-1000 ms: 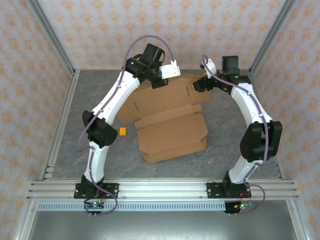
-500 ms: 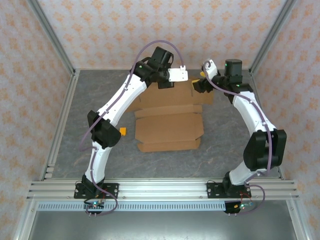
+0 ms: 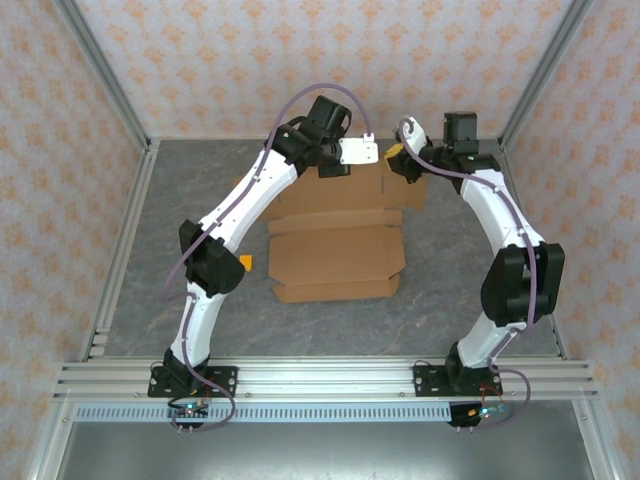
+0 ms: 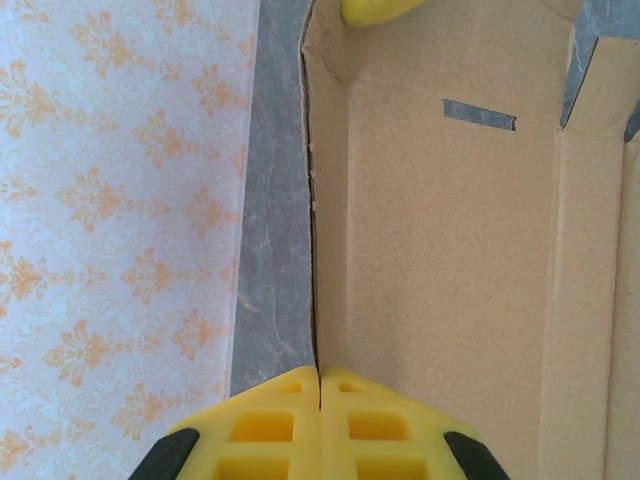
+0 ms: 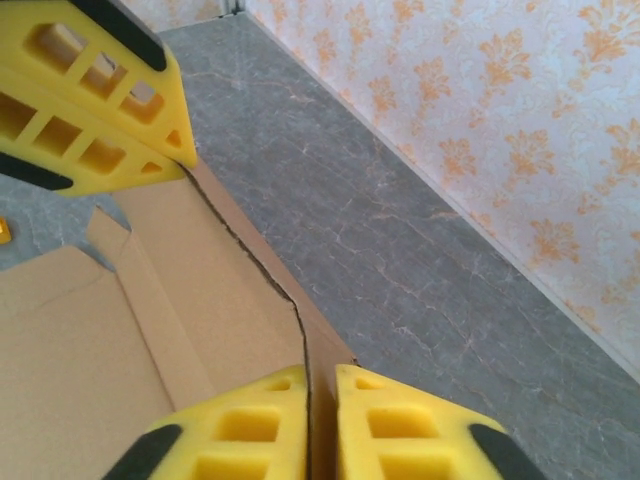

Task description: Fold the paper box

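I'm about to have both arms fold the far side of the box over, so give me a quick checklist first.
1. Left pincer shut on the box edge: ok.
2. Right pincer shut on the same edge: ok.
3. The two grips spaced apart along that edge: ok.
4. Small orange piece beside the box, not on it: ok.
5. Grips firm enough not to slip: cannot tell.

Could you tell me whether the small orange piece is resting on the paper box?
No, the small orange piece lies on the grey table beside the paper box, apart from it.
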Motion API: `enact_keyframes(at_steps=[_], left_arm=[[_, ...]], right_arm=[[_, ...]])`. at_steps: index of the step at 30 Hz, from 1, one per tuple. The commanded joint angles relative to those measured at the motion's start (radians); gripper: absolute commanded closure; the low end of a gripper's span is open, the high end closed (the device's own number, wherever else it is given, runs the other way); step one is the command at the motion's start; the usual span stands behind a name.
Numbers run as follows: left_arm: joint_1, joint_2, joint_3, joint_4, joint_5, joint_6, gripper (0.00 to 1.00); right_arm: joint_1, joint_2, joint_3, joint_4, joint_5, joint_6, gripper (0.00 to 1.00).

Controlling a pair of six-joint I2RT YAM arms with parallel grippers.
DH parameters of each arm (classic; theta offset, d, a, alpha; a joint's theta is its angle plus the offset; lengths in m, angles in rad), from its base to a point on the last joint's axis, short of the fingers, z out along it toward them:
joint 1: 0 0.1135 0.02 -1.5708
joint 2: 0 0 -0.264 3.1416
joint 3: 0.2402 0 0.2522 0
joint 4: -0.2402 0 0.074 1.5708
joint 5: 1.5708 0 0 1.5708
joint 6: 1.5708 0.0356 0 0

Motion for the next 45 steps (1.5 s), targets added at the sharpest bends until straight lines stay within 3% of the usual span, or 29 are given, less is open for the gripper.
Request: enact_keyframes(at_steps=[1, 5, 10, 16, 20, 30, 33, 37, 41, 45], left_arm=[[-0.004, 0.004, 0.027, 0.004, -0.05, 0.013, 0.97], [0.007, -0.01, 0.012, 0.001, -0.059, 0.011, 0.85], [0.05, -0.035, -0.026, 0.01, -0.037, 0.022, 0.6], [0.071, -0.043, -0.066, 0.006, -0.004, 0.045, 0.56], [0.088, -0.056, -0.123, 0.028, -0.016, 0.047, 0.62], [0.085, -0.063, -0.159, 0.062, -0.003, 0.029, 0.94], [0.074, -0.065, -0.158, 0.052, -0.014, 0.015, 1.0], [0.055, -0.072, -0.159, 0.056, -0.078, -0.019, 1.0], [0.031, -0.083, -0.189, 0.097, -0.194, -0.054, 1.0], [0.017, -0.115, -0.271, 0.167, -0.23, -0.059, 1.0]], right_arm=[[0.001, 0.04, 0.075, -0.106, -0.074, -0.109, 0.93], [-0.011, 0.064, 0.113, -0.164, -0.11, -0.178, 0.99], [-0.017, 0.071, 0.136, -0.211, -0.131, -0.254, 1.0], [-0.017, 0.098, 0.16, -0.226, -0.132, -0.271, 1.0], [-0.017, 0.104, 0.167, -0.234, -0.121, -0.279, 1.0], [-0.023, 0.121, 0.173, -0.211, -0.112, -0.244, 0.97], [-0.023, 0.119, 0.166, -0.173, -0.093, -0.185, 0.87], [-0.023, 0.089, 0.159, -0.127, -0.008, -0.002, 0.58], [-0.023, 0.014, 0.102, -0.103, 0.128, 0.212, 0.48], [-0.023, -0.101, -0.037, -0.035, 0.214, 0.339, 0.46]])
